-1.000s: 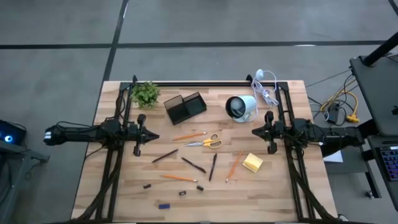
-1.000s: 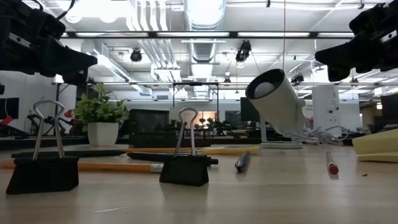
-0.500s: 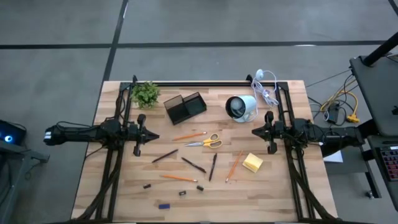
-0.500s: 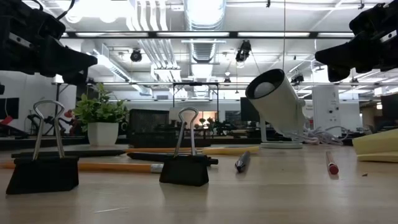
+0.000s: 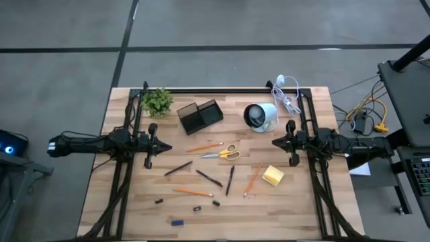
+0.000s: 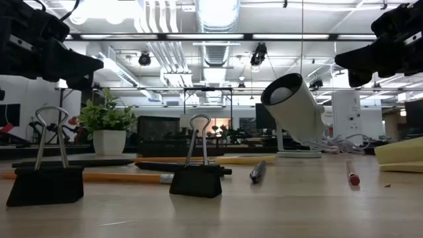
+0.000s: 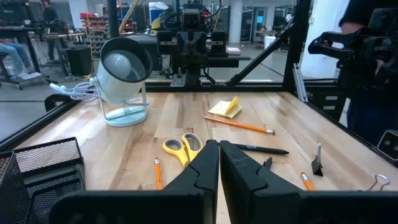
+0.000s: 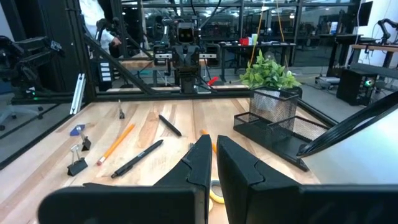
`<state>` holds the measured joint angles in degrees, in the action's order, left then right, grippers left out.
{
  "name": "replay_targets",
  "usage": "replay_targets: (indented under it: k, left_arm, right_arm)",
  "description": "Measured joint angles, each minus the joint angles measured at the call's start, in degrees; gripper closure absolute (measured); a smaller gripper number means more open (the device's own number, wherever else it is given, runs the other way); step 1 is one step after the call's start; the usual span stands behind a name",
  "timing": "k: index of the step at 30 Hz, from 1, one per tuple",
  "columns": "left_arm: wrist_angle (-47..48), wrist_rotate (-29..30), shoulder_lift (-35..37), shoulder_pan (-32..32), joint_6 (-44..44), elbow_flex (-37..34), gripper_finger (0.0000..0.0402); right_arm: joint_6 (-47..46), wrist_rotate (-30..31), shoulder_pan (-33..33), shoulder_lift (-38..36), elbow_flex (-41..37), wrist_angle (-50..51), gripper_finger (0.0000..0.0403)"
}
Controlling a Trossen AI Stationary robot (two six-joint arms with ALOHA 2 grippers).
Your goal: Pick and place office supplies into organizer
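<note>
The office supplies lie scattered on the wooden table: scissors [image 5: 222, 153] with yellow handles, orange pencils [image 5: 204, 146] [image 5: 193, 191] [image 5: 252, 179], dark pens [image 5: 209, 177] [image 5: 230, 180], a yellow sticky-note block [image 5: 273, 175], small black binder clips [image 5: 197, 208] and a blue bit [image 5: 177, 222]. The black mesh organizer [image 5: 200, 115] stands at the far middle. My left gripper [image 5: 166, 146] hovers shut at the left, above the table, pointing level toward the right. My right gripper [image 5: 274, 142] hovers shut at the right, pointing level toward the left. Neither holds anything.
A small green plant [image 5: 156, 101] stands left of the organizer. A white round cup-like lamp [image 5: 260, 116] and a coiled white cable [image 5: 287, 94] sit at the far right. Black frame rails [image 5: 127, 181] [image 5: 316, 188] run along both table sides.
</note>
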<state>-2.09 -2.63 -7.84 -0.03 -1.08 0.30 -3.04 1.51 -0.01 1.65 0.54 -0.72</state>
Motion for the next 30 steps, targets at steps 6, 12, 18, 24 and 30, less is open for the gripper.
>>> replay_targets:
  k: [6, 12, 18, 24, 30]
  left_arm:
    - [-0.02, 0.0, 0.0, 0.01, 0.0, 0.0, 0.0402]
    - [-0.02, 0.0, 0.0, 0.0, 0.0, 0.0, 0.0402]
    - [-0.02, 0.0, 0.0, 0.01, 0.0, 0.0, 0.0402]
    - [-0.01, 0.0, 0.0, 0.0, 0.0, 0.0, 0.0402]
    - [-0.02, 0.01, 0.02, 0.0, 0.0, 0.0, 0.0402]
  right_arm:
    - [-0.03, 0.01, 0.0, 0.0, 0.02, 0.01, 0.0385]
    - [0.13, -0.01, -0.02, 0.0, 0.0, 0.0, 0.0385]
    - [0.25, 0.0, -0.02, 0.0, 0.01, 0.01, 0.0385]
    - [0.18, -0.01, -0.02, -0.02, 0.0, 0.01, 0.0385]
    - [-2.91, 0.01, -0.02, 0.0, 0.02, -0.39, 0.0385]
